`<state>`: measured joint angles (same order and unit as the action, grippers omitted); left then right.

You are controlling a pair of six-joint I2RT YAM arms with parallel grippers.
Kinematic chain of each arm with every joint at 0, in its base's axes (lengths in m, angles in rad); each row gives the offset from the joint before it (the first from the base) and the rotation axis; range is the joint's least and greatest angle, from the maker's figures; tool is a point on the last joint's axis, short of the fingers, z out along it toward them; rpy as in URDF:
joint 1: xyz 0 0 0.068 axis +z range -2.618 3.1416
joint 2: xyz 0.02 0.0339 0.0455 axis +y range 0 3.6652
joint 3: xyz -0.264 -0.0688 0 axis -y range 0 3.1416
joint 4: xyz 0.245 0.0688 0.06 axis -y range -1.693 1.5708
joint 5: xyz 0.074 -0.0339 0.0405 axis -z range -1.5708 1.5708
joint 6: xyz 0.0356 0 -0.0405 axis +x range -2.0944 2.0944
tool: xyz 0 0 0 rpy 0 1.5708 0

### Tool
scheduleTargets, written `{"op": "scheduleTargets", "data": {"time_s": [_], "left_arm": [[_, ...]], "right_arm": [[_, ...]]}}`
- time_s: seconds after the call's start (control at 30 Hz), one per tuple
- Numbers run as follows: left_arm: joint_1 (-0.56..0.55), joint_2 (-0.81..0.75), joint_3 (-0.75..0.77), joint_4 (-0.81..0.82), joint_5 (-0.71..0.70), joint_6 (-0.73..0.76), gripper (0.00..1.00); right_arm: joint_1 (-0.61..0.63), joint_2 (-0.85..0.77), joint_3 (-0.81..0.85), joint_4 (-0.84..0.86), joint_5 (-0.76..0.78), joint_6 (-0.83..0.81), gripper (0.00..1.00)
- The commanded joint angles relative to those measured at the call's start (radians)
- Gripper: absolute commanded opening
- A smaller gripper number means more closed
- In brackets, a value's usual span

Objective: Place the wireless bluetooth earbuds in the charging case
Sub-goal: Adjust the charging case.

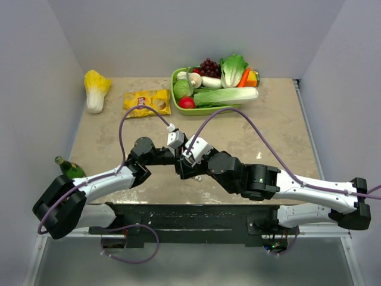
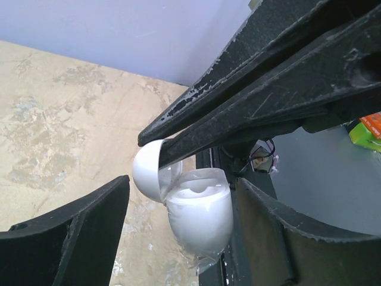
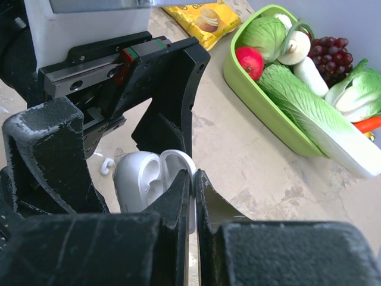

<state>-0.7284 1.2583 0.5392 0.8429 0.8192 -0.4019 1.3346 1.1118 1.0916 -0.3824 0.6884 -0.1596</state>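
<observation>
The white charging case (image 2: 199, 217) is held open above the table's middle, its lid (image 2: 146, 170) swung to one side. It also shows in the right wrist view (image 3: 137, 179) with its moulded wells showing. My right gripper (image 3: 194, 190) is shut on the edge of the lid; its black fingers (image 2: 238, 101) cross the left wrist view. My left gripper (image 2: 181, 220) is open and straddles the case body, with a gap on one side. In the top view both grippers meet (image 1: 183, 164). One small white earbud (image 3: 107, 165) lies on the table below the case. A second earbud is not visible.
A green tray (image 1: 177, 95) of toy vegetables and fruit stands at the back, also in the right wrist view (image 3: 256, 101). A yellow snack bag (image 1: 146, 102) and a napa cabbage (image 1: 95, 89) lie at the back left. A green bottle (image 1: 68, 168) lies by the left arm.
</observation>
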Motion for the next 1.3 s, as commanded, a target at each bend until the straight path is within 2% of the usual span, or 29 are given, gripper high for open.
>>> {"op": "scheduleTargets", "data": {"time_s": [0.0,0.27,0.5,0.67,0.77,1.1,1.2,1.27], "left_arm": [[0.004,-0.025,0.054,-0.01,-0.014,0.038,0.76],[0.015,-0.048,0.087,-0.071,-0.017,0.071,0.74],[0.027,-0.053,0.091,-0.1,-0.011,0.074,0.63],[0.029,-0.054,0.091,-0.119,-0.011,0.075,0.61],[0.027,-0.054,0.091,-0.125,-0.011,0.077,0.55],[0.029,-0.054,0.093,-0.136,-0.009,0.083,0.23],[0.03,-0.051,0.093,-0.127,-0.006,0.077,0.03],[0.029,-0.048,0.09,-0.122,-0.006,0.077,0.0]], "right_arm": [[0.003,-0.004,0.042,0.03,0.007,0.003,0.0],[0.003,-0.006,0.037,0.028,0.011,0.003,0.0],[0.003,-0.012,0.036,0.027,0.014,0.002,0.0],[0.003,-0.013,0.036,0.025,0.016,0.002,0.0],[0.003,-0.01,0.036,0.027,0.016,0.003,0.0],[0.003,-0.007,0.036,0.027,0.011,0.003,0.0],[0.003,-0.007,0.037,0.025,0.01,0.003,0.0],[0.005,-0.004,0.037,0.027,0.01,0.009,0.0]]}}
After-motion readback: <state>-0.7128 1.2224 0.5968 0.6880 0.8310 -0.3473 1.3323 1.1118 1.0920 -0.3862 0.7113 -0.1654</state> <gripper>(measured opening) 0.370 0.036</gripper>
